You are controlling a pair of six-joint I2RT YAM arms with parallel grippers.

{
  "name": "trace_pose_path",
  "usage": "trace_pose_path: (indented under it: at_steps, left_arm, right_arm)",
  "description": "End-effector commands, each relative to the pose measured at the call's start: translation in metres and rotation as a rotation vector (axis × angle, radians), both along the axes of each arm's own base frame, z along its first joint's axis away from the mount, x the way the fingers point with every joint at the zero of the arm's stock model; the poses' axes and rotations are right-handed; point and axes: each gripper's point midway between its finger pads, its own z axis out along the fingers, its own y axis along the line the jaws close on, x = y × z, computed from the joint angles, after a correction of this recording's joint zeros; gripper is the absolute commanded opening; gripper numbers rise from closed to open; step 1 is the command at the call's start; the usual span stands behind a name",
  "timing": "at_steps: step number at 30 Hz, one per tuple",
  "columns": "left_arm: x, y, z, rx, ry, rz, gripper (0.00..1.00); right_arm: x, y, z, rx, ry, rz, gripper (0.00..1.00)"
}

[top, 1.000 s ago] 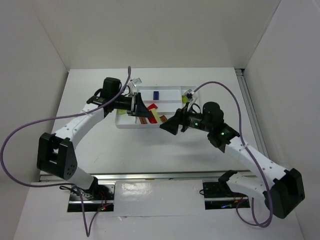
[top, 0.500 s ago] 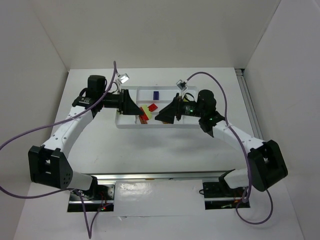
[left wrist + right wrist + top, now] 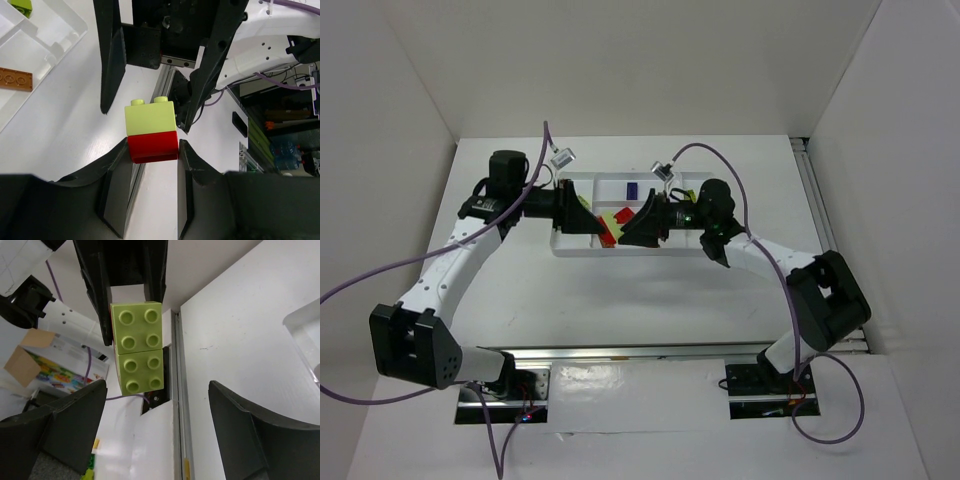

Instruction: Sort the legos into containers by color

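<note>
My left gripper (image 3: 598, 222) is shut on a red lego (image 3: 152, 146) that carries a yellow-green lego (image 3: 150, 117) on top; the stack hangs above the white tray (image 3: 665, 178). My right gripper (image 3: 628, 228) faces it, open wide, its fingers (image 3: 111, 55) on either side of the stack without touching. From the right wrist the yellow-green studded face (image 3: 137, 347) shows ahead of my open right gripper (image 3: 157, 415). A dark blue lego (image 3: 632, 189) lies in a back compartment. An orange plate (image 3: 15, 79) and a yellow-green brick (image 3: 20, 5) lie in other compartments.
The tray's near wall (image 3: 570, 250) sits just below both grippers. Purple cables (image 3: 380, 270) loop off both arms. White walls enclose the table on three sides, and a metal rail (image 3: 620, 352) runs along the near edge.
My right arm has swung left and back over the tray until its open jaws flank the stack. My left gripper has drawn slightly left, still holding the stack.
</note>
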Motion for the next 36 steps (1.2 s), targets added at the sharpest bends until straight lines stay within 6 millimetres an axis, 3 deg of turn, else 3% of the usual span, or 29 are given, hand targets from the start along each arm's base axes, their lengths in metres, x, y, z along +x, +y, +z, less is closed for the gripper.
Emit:
trace_pose_path:
  at_steps: [1, 5, 11, 17, 18, 20, 25, 29, 32, 36]
  left_arm:
    - [-0.009, 0.001, 0.011, -0.029, -0.077, -0.046, 0.00]
    - [-0.011, 0.002, 0.010, -0.029, -0.077, -0.046, 0.00]
    - [-0.011, 0.002, 0.007, -0.027, -0.076, -0.047, 0.00]
    - [-0.011, 0.002, 0.007, -0.027, -0.076, -0.047, 0.00]
    - [-0.011, 0.002, 0.007, -0.027, -0.076, -0.047, 0.00]
    - [-0.008, 0.005, 0.006, -0.021, -0.077, -0.029, 0.00]
    - [-0.005, 0.015, 0.014, -0.019, -0.110, 0.014, 0.00]
    - [0.002, 0.024, 0.009, -0.007, -0.105, 0.068, 0.00]
    - [0.006, 0.030, 0.010, -0.007, -0.096, 0.090, 0.00]
    - [0.024, 0.046, 0.011, 0.021, -0.046, 0.231, 0.00]
  right_arm:
    - [-0.018, 0.009, 0.041, 0.089, -0.147, 0.097, 0.86]
    - [-0.017, 0.010, 0.042, 0.105, -0.136, 0.102, 0.76]
    - [-0.021, 0.013, 0.047, 0.130, -0.140, 0.117, 0.51]
    - [-0.021, 0.016, 0.046, 0.126, -0.132, 0.126, 0.43]
    - [-0.021, 0.016, 0.046, 0.126, -0.132, 0.126, 0.32]
    - [-0.017, 0.017, 0.041, 0.116, -0.109, 0.102, 0.21]
    - [0.011, -0.007, 0.029, 0.100, -0.053, -0.071, 0.14]
    - [0.019, -0.021, 0.028, 0.105, -0.049, -0.124, 0.12]
    - [0.022, -0.021, 0.025, 0.094, -0.040, -0.138, 0.12]
    - [0.053, -0.021, 0.014, 0.017, -0.025, -0.269, 0.12]
